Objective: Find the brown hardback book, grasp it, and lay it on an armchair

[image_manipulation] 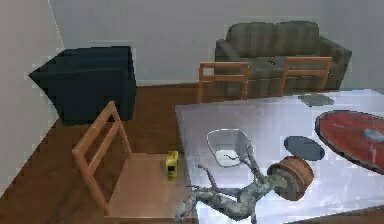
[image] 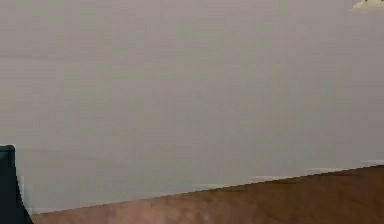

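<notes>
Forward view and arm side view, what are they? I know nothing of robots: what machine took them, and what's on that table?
A wheeled robot with one arm carries both cameras. The forward view looks ahead and slightly down: a plain wall and wooden floor. The arm side view looks out to the side where the arm reaches. There a pale table holds a white dish, a dark plate, a round red platter, a brown round thing and a grey branchy sculpture. A small yellow thing lies on a wooden chair; a sofa stands behind.
</notes>
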